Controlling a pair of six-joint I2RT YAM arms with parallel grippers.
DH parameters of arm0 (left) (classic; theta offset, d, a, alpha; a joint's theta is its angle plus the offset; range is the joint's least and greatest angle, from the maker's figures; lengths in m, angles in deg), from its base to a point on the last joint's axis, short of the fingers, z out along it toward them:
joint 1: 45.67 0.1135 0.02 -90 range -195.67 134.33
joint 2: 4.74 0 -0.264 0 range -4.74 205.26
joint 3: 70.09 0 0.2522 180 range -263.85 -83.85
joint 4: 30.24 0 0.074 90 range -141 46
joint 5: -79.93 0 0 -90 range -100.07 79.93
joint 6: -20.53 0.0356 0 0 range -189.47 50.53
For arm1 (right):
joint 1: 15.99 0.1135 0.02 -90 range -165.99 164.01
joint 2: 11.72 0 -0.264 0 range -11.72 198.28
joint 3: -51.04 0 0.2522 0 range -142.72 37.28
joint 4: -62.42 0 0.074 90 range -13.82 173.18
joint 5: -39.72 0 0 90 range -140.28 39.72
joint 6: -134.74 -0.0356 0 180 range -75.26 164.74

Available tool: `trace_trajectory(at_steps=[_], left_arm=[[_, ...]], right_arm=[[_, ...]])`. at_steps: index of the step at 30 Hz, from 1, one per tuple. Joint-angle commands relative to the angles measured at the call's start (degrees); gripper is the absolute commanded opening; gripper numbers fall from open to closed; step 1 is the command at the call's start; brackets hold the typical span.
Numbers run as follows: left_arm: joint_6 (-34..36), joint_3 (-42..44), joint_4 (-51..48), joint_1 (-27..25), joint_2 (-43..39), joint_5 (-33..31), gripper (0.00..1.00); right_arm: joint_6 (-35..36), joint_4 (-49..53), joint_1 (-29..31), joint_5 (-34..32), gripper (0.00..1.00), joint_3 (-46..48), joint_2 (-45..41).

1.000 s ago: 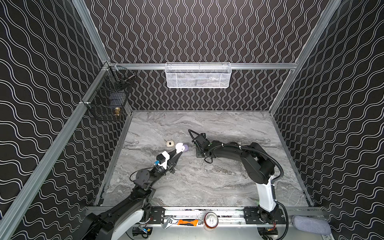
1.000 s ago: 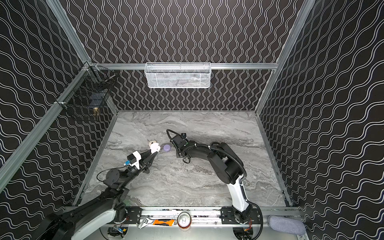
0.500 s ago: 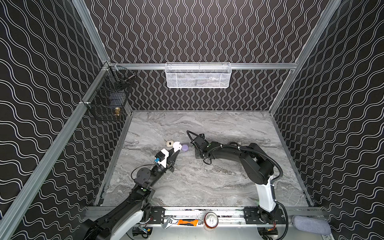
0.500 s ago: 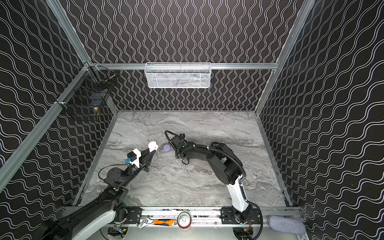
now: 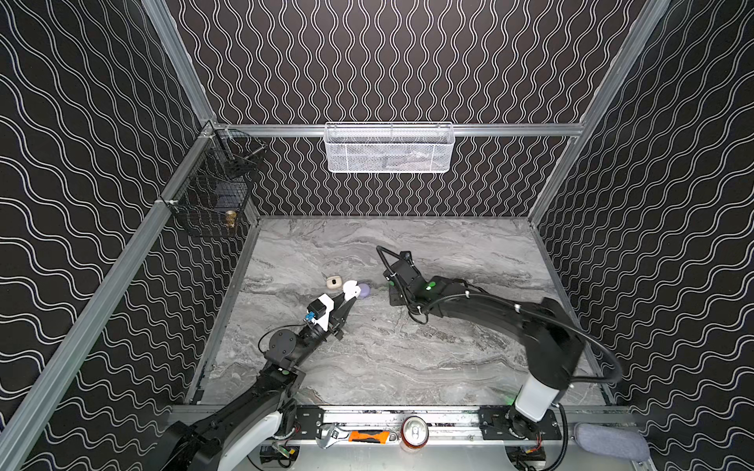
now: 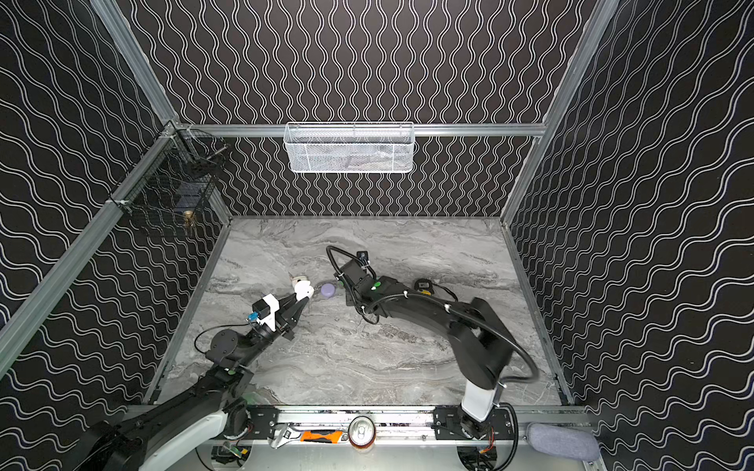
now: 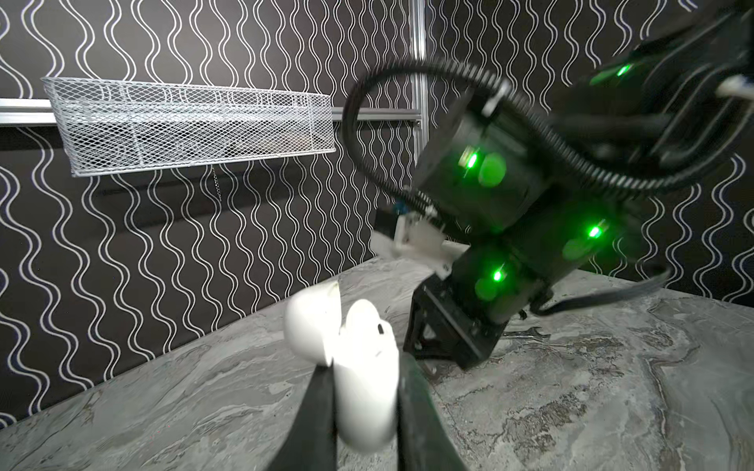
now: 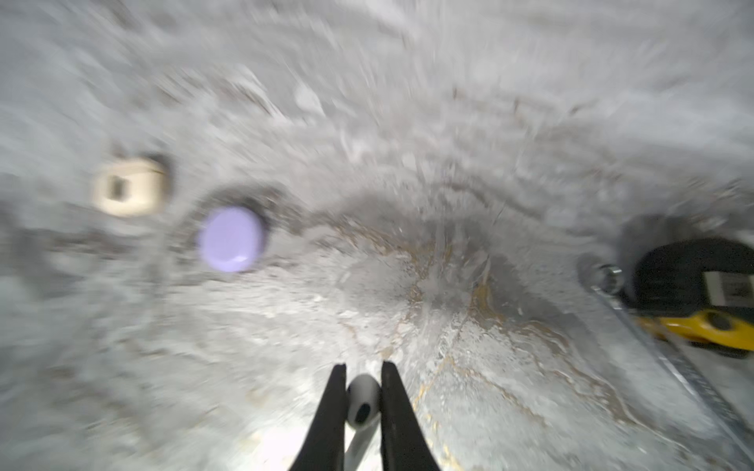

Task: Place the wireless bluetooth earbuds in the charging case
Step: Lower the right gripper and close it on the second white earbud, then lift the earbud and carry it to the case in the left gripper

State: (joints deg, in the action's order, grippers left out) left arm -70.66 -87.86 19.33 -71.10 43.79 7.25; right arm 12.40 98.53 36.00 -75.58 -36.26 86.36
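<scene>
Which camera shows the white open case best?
The left wrist view: the white charging case fills the foreground, lid open, pinched by the left gripper. Both top views show only a tiny white blob. The right wrist view misses it.

wht case (image 7: 359,367), wht earbud (image 8: 363,401), lilac case (image 8: 230,238), beige case (image 8: 128,185), marble table (image 5: 408,359)

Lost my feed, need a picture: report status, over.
Left gripper shut on open white plastic charging case. Right gripper shut on white stemmed earbud. Lilac round case lies on marble table between them.
</scene>
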Motion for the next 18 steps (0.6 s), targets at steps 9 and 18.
trace_trajectory(at_steps=[9,18], left_arm=[[-0.22,0.54,5.64,0.03,0.13,2.09,0.00],[-0.43,0.85,6.63,0.07,-0.41,2.54,0.00]], right_arm=[[7.37,-10.54,17.57,-18.84,0.09,-2.78,-14.39],[18.42,-31.03,22.90,-18.00,0.09,0.12,-12.34]])
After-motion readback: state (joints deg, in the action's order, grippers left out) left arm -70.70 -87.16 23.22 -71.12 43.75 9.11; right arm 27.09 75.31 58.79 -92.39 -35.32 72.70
